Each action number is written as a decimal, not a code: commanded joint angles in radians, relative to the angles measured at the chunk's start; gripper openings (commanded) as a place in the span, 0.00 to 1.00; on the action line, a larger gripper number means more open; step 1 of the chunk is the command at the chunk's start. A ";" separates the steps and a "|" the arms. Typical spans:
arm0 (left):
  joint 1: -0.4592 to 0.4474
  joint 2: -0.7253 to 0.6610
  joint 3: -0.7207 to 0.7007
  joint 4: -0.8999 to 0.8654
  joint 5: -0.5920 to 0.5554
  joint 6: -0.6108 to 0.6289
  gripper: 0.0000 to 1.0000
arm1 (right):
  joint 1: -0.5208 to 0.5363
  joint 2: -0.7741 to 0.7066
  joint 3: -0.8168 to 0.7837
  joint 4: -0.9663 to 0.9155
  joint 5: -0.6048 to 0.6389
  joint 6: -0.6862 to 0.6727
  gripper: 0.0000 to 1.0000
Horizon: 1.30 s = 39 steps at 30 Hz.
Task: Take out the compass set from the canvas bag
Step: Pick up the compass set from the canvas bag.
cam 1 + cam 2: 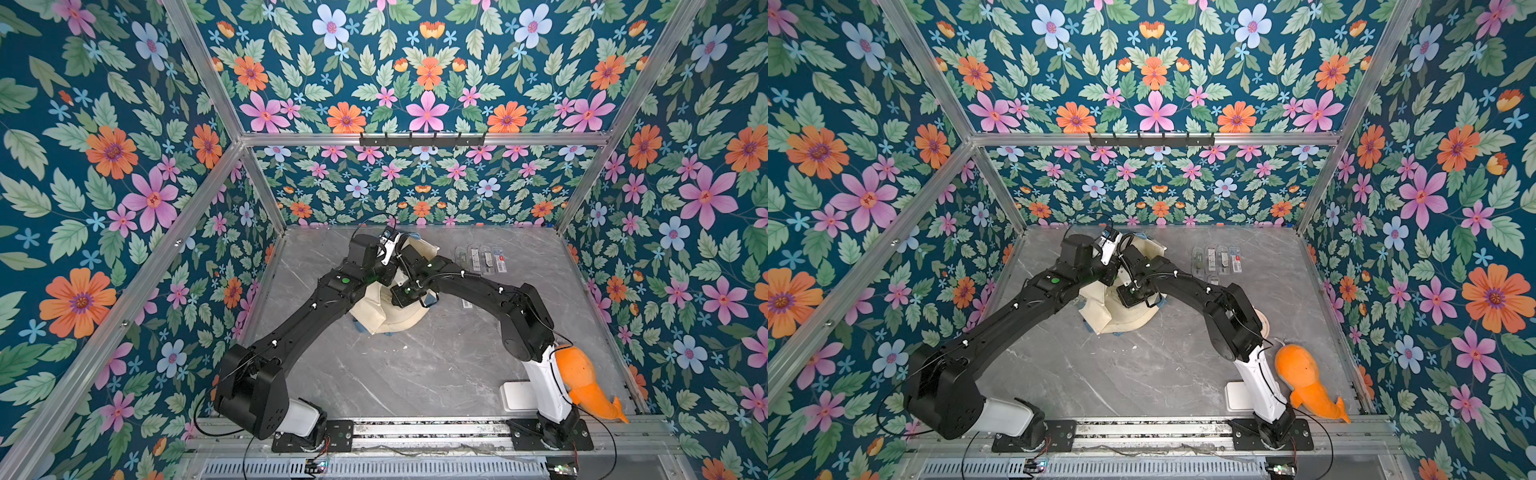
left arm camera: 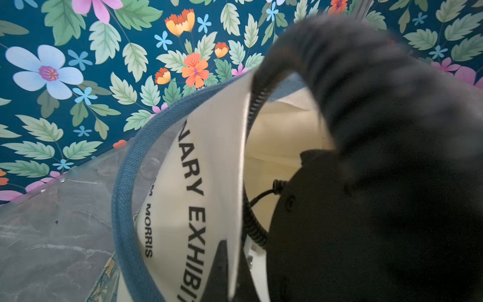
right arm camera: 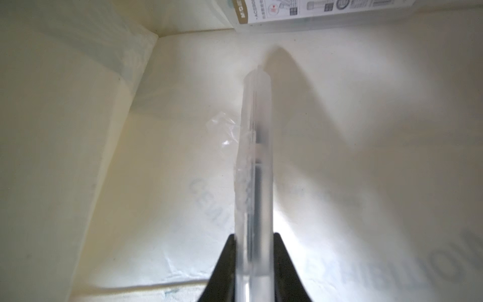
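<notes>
Two arms meet at the canvas bag point(image 1: 386, 320), slumped mid-surface point(image 1: 415, 374). It is soft cloth and will likely sag unless its mouth is held. The left fingers point(image 2: 217, 274) are clamped tight on its rim. Inside lies the compass set point(image 3: 257, 157), a slim clear plastic case that looks light, stiff and slippery. The right fingers point(image 3: 224, 274) pinch it edge-on across its flat faces, near one end.
</notes>
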 commanded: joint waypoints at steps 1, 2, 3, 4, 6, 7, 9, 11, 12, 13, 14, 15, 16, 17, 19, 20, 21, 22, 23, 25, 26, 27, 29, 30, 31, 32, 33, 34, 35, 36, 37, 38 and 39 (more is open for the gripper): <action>-0.007 0.006 -0.005 -0.071 0.081 0.004 0.00 | 0.004 -0.013 -0.004 0.104 -0.007 0.025 0.15; -0.007 0.004 -0.005 -0.072 0.081 0.005 0.00 | 0.004 -0.019 -0.011 0.101 -0.017 0.029 0.14; -0.007 0.004 -0.004 -0.071 0.077 0.004 0.00 | 0.004 -0.030 -0.024 0.103 -0.024 0.038 0.14; -0.007 0.004 -0.005 -0.071 0.074 0.004 0.00 | 0.004 -0.045 -0.042 0.110 -0.031 0.044 0.14; -0.007 0.004 -0.006 -0.069 0.071 0.002 0.00 | 0.003 -0.092 -0.090 0.133 -0.030 0.056 0.14; -0.007 0.006 -0.008 -0.068 0.070 0.001 0.00 | 0.003 -0.119 -0.118 0.145 -0.028 0.063 0.14; -0.007 0.006 -0.007 -0.066 0.069 -0.001 0.00 | 0.004 -0.165 -0.165 0.159 -0.020 0.071 0.14; -0.007 0.007 -0.007 -0.064 0.065 -0.003 0.00 | 0.004 -0.212 -0.207 0.167 -0.022 0.077 0.14; -0.007 0.006 -0.008 -0.064 0.063 -0.004 0.00 | 0.004 -0.231 -0.224 0.171 -0.025 0.083 0.14; -0.007 0.007 -0.007 -0.062 0.058 -0.004 0.00 | 0.003 -0.249 -0.242 0.172 -0.028 0.086 0.14; -0.007 0.005 -0.006 -0.061 0.055 -0.006 0.00 | 0.003 -0.267 -0.259 0.173 -0.029 0.090 0.14; -0.006 0.005 -0.006 -0.060 0.053 -0.007 0.00 | 0.004 -0.282 -0.275 0.173 -0.031 0.093 0.14; -0.006 0.003 -0.006 -0.059 0.051 -0.008 0.00 | 0.003 -0.298 -0.295 0.172 -0.029 0.095 0.14; -0.006 0.002 -0.007 -0.059 0.051 -0.008 0.00 | 0.004 -0.312 -0.314 0.173 -0.025 0.096 0.14; -0.006 -0.001 -0.007 -0.056 0.044 -0.009 0.00 | 0.003 -0.335 -0.350 0.169 -0.009 0.099 0.14; -0.006 -0.001 -0.008 -0.057 0.042 -0.009 0.00 | 0.003 -0.347 -0.368 0.169 -0.004 0.102 0.13; -0.006 -0.002 -0.007 -0.057 0.041 -0.010 0.00 | 0.002 -0.359 -0.385 0.169 -0.002 0.106 0.13; -0.005 -0.005 -0.007 -0.057 0.038 -0.010 0.00 | 0.002 -0.376 -0.407 0.169 -0.006 0.110 0.13; -0.004 -0.007 -0.006 -0.056 0.035 -0.010 0.00 | 0.002 -0.399 -0.431 0.167 -0.008 0.114 0.13; -0.004 -0.010 -0.007 -0.055 0.028 -0.011 0.00 | 0.002 -0.461 -0.487 0.168 -0.008 0.126 0.13; -0.004 -0.013 -0.007 -0.055 0.025 -0.010 0.00 | 0.000 -0.502 -0.526 0.177 -0.007 0.134 0.13; -0.004 -0.015 -0.007 -0.054 0.023 -0.010 0.00 | -0.002 -0.555 -0.562 0.185 -0.009 0.143 0.13; -0.004 -0.018 -0.007 -0.053 0.021 -0.014 0.00 | -0.016 -0.646 -0.637 0.211 -0.025 0.168 0.13; -0.004 -0.019 -0.007 -0.053 0.023 -0.015 0.00 | -0.027 -0.686 -0.670 0.220 -0.034 0.178 0.13; -0.003 -0.018 -0.006 -0.052 0.029 -0.017 0.00 | -0.042 -0.731 -0.704 0.225 -0.046 0.194 0.13; -0.003 -0.019 -0.006 -0.053 0.032 -0.019 0.00 | -0.060 -0.774 -0.739 0.226 -0.053 0.206 0.13; -0.003 -0.020 -0.007 -0.051 0.034 -0.021 0.00 | -0.077 -0.811 -0.766 0.224 -0.059 0.215 0.13; -0.004 -0.020 -0.007 -0.051 0.034 -0.023 0.00 | -0.102 -0.854 -0.796 0.218 -0.063 0.226 0.13; -0.004 -0.022 -0.009 -0.051 0.037 -0.024 0.00 | -0.130 -0.894 -0.822 0.212 -0.069 0.233 0.13; -0.004 -0.022 -0.009 -0.051 0.038 -0.024 0.00 | -0.160 -0.926 -0.844 0.211 -0.076 0.240 0.13; -0.004 -0.022 -0.011 -0.049 0.039 -0.024 0.00 | -0.198 -0.959 -0.870 0.212 -0.084 0.248 0.13; -0.004 -0.021 -0.010 -0.049 0.039 -0.026 0.00 | -0.245 -0.987 -0.890 0.214 -0.100 0.260 0.12; -0.004 -0.021 -0.010 -0.050 0.041 -0.026 0.00 | -0.288 -1.007 -0.908 0.219 -0.124 0.270 0.12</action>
